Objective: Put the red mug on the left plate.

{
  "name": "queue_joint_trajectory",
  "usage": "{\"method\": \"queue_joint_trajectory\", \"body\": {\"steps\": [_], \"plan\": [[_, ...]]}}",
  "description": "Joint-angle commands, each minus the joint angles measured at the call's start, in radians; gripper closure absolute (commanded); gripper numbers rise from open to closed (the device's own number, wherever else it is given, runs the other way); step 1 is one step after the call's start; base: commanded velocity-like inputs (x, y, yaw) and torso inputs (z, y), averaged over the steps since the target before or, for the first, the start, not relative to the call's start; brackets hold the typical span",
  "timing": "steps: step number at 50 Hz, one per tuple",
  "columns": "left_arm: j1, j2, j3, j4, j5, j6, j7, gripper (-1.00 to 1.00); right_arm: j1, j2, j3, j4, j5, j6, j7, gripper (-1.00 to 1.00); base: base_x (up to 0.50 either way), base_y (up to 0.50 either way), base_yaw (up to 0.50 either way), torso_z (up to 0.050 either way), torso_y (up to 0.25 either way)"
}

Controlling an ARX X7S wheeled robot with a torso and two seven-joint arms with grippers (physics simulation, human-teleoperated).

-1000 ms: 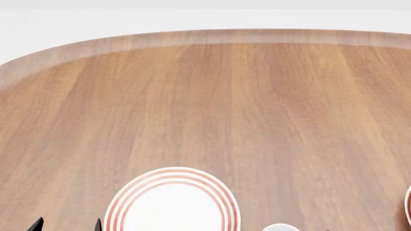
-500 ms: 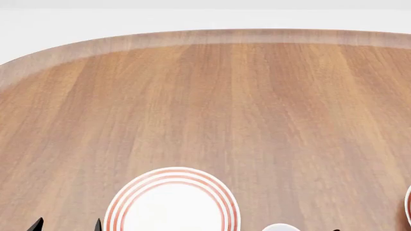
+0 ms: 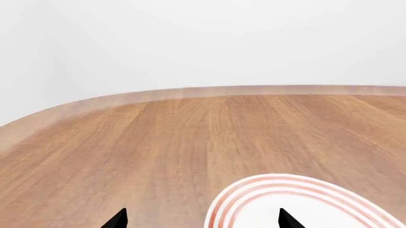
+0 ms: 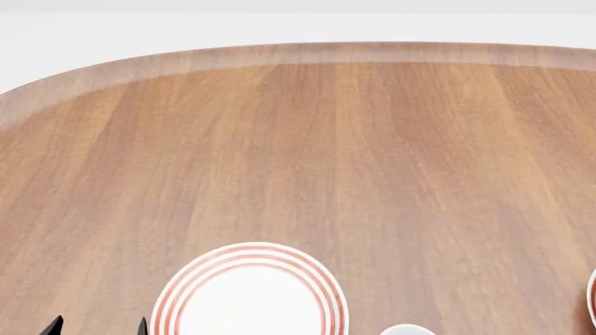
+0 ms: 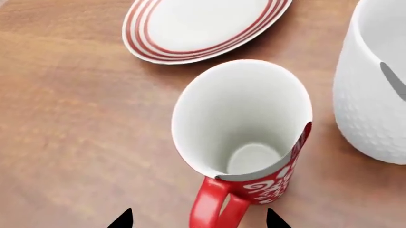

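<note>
The small red mug with white swirls (image 5: 244,142) stands on the brown wooden table (image 5: 70,118), between a white plate with red rings (image 5: 197,26) and a big white mug (image 5: 374,85). The right gripper (image 5: 197,219) hangs open right above its handle, holding nothing, so the grab step seems about to start. Next it should go down and pinch the mug, though I can't be sure which plate this is; the left gripper (image 3: 201,219) waits open by the ringed plate (image 3: 298,202).
</note>
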Motion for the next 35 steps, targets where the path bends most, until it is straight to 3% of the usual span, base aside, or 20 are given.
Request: {"method": "queue_joint_trajectory", "body": {"steps": [1,16,17,35], "plan": [[-0.001,-0.004,0.004,0.0,-0.004,0.002,-0.003,-1.0,0.016,-0.001,-0.032,0.057,-0.028,-0.026,0.013,-1.0,0.0,0.0,0.0,0.0,0.0],[-0.002,-0.008,0.011,0.001,-0.008,0.005,-0.008,-1.0,0.033,0.001,-0.069,0.093,-0.026,-0.047,0.004,-1.0,0.0,0.0,0.0,0.0,0.0],[-0.002,-0.008,0.011,0.001,-0.008,0.005,-0.008,-1.0,0.033,0.004,-0.073,0.09,-0.024,-0.038,0.01,1.0,0.0,0.0,0.0,0.0,0.0],[-0.003,-0.014,0.018,0.002,-0.012,0.005,-0.015,-1.0,-0.034,0.037,-0.099,-0.084,0.001,-0.025,0.066,1.0,0.0,0.0,0.0,0.0,0.001]]}}
